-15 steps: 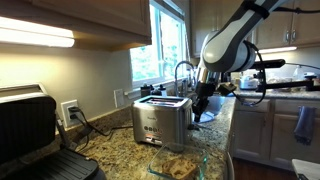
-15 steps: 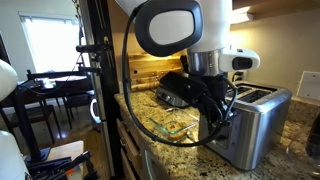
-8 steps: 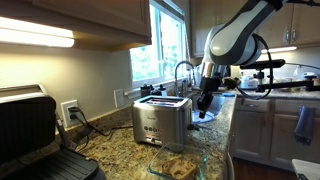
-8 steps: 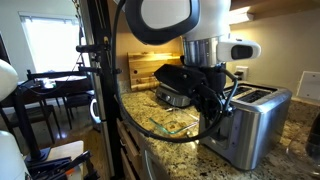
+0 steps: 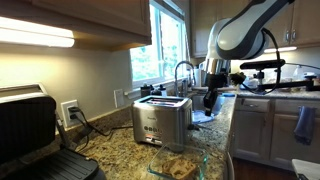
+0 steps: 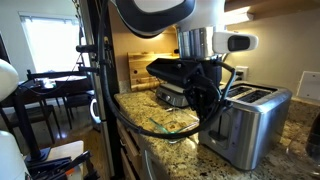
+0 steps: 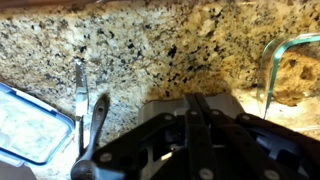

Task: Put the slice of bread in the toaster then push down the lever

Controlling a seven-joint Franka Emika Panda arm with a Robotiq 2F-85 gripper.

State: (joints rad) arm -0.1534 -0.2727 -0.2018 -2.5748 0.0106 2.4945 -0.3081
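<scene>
Gripper (image 5: 210, 99) pinched shut, empty; toaster (image 5: 162, 122) just to one side. Slice of bread (image 7: 298, 76) seen only in glass dish (image 7: 268, 55) nearby (slots unreadable). Loading and lever push probably both left.

Dim, soft pics — window (image 5: 170, 45) glare, wrist blurry.

Your toaster (image 5: 160, 122), boxy brushed steel with small controls on its face, stands upright on the granite counter (image 5: 115, 150), slots up. A tan slice of bread (image 7: 297, 78) lies flat in the glass dish (image 7: 268, 60) nearby.
</scene>
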